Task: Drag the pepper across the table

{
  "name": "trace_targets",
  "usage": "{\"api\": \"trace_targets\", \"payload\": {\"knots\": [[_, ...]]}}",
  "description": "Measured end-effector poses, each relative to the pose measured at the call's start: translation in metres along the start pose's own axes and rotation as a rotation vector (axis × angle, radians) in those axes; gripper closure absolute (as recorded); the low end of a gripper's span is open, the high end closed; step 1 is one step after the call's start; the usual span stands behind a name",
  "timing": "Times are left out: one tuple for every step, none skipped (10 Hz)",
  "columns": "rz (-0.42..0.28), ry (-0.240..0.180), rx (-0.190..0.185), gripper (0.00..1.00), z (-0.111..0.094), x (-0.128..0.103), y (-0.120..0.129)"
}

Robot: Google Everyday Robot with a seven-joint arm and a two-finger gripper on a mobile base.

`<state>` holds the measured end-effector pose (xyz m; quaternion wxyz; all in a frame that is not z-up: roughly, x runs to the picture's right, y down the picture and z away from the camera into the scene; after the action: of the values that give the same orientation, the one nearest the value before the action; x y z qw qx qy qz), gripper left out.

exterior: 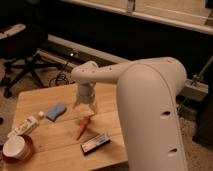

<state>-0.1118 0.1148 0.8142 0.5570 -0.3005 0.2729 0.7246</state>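
Gripper (pixel 86 111) over the far end of the pepper (pixel 82 128) on the table (pixel 50 141).
Its fingers are spread apart and point down, tips over the pepper's far end; whether they touch it cannot be told. The slim orange pepper lies slanted near the middle of the pale wooden top. A blue block (pixel 56 112) sits to its left, and a dark bar (pixel 95 143) lies just beside it on the near right.

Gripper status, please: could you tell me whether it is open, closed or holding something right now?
The gripper: open, holding nothing; it is above the table, over the far end of the pepper.
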Motion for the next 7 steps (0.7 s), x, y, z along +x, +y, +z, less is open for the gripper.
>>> {"api": "trace_targets", "payload": {"knots": [[0.0, 0.012, -0.007, 0.2, 0.006, -0.003, -0.005], [0.0, 0.024, -0.012, 0.2, 0.012, -0.006, -0.01], [-0.001, 0.036, -0.015, 0.2, 0.017, -0.007, -0.012], [-0.001, 0.048, -0.017, 0.2, 0.023, -0.007, -0.013], [-0.003, 0.066, -0.014, 0.2, 0.03, -0.005, -0.013], [-0.004, 0.079, -0.011, 0.2, 0.033, -0.003, -0.012], [-0.005, 0.091, -0.008, 0.2, 0.035, -0.001, -0.011]]}}
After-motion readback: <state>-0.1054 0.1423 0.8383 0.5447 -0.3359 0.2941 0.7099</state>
